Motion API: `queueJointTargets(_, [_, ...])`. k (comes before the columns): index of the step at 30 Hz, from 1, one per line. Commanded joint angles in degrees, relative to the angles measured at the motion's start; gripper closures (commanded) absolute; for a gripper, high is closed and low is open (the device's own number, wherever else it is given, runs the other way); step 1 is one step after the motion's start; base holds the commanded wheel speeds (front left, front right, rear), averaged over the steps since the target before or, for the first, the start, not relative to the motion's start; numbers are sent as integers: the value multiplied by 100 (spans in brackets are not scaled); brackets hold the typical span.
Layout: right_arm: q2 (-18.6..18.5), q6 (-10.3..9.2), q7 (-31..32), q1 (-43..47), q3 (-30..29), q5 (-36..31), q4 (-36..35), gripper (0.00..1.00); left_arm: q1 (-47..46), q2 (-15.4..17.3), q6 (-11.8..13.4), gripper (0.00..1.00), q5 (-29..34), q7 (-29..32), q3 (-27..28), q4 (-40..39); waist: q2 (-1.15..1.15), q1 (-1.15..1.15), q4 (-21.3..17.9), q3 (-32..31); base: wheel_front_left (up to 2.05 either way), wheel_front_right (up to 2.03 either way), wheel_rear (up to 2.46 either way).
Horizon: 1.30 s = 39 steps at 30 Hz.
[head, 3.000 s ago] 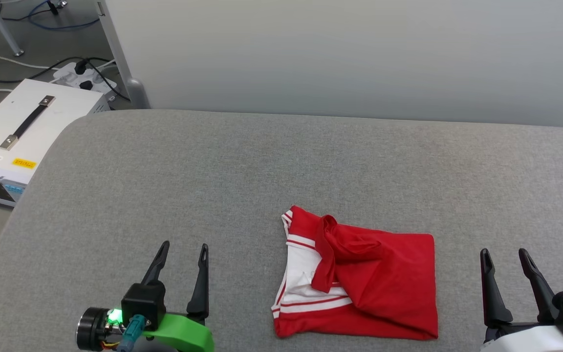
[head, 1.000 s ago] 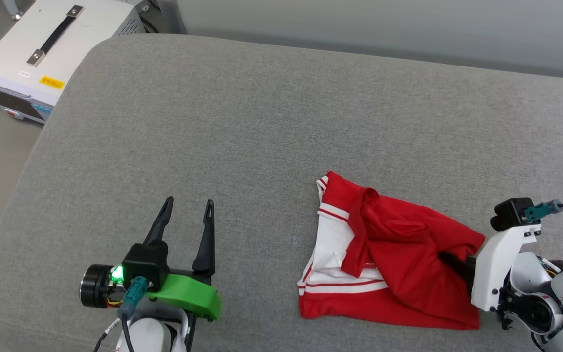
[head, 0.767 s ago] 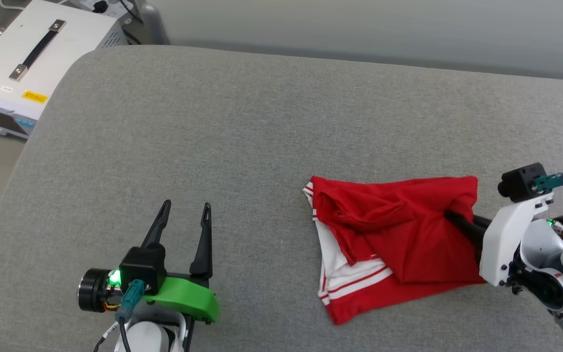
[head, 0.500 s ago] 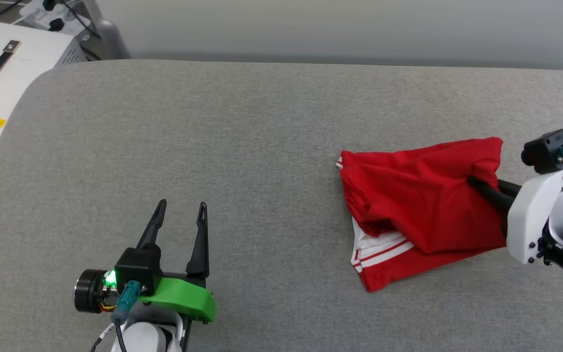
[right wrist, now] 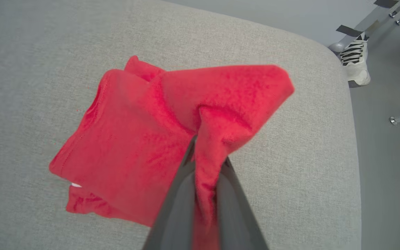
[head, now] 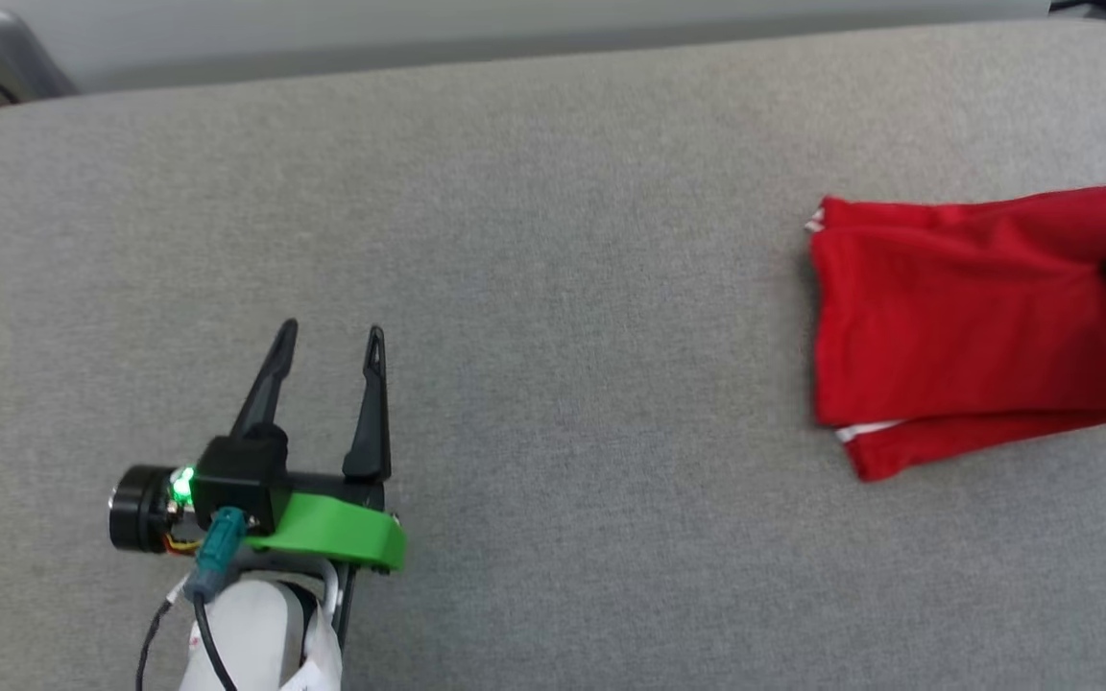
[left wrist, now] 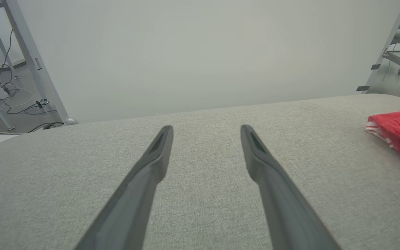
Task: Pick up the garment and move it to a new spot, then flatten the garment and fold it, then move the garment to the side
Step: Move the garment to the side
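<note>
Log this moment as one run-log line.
right gripper: shut on garment | left gripper: open, empty | garment: folded, right end held up over grey table

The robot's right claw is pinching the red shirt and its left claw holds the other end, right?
Not quite. The right claw does pinch the red shirt, but the left claw holds nothing: it is open over the grey table, well apart from the shirt. The head view shows this.
</note>
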Motion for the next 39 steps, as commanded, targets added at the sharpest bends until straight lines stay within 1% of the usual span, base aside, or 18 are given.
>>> queueJointTargets(1, [-96, -4, 24, -159, -108, -36, 94, 100, -145, 56, -37, 0, 45, -33, 12, -65, 0, -1, -207, 591, 0, 0, 0])
queueJointTargets(6, [-496, -4, 119, -426, -323, -341, 598, 100, -366, 156, -59, 0, 91, -33, 55, -295, 0, -1, -239, 1084, 0, 0, 0])
queueJointTargets(11, [-654, -4, 19, -788, -554, -489, 1223, 100, -482, 258, -81, 0, 155, -33, 40, -470, 0, -1, -295, 1451, 0, 0, 0])
queueJointTargets(19, [-654, -4, -375, -1541, -743, -753, 2328, 100, -550, 430, -84, 0, 205, -33, 60, -732, 0, -1, -409, 1787, 0, 0, 0])
queueJointTargets(23, [-664, -4, -646, -1840, -722, -954, 2801, 100, -551, 478, -84, 0, 205, -33, 50, -779, 0, -1, -404, 1820, 0, 0, 0])
queueJointTargets(29, [-522, -4, -1100, -2139, -573, -1115, 3262, 100, -542, 483, -55, 0, 181, -33, 33, -773, 0, -1, -372, 1756, 0, 0, 0])
queueJointTargets(30, [-511, -4, -1174, -2172, -553, -1150, 3331, 58, -542, 477, -53, 0, 177, -33, 22, -760, 0, -1, -358, 1728, 0, 0, 0])
queueJointTargets(31, [-497, -4, -1254, -2209, -532, -1193, 3426, 0, -541, 467, -48, 0, 169, -33, 12, -746, 0, -1, -339, 1686, 0, 0, 0])
queueJointTargets(36, [-467, -4, -1575, -2332, -444, -1319, 3755, 0, -484, 407, -18, 0, 125, -33, -28, -677, 0, -1, -234, 1425, 0, 0, 0])
queueJointTargets(39, [-498, -4, -1957, -2368, -433, -1380, 3843, 0, -416, 361, 7, 0, 88, -33, -43, -629, 0, -1, -141, 1218, 0, 0, 0])
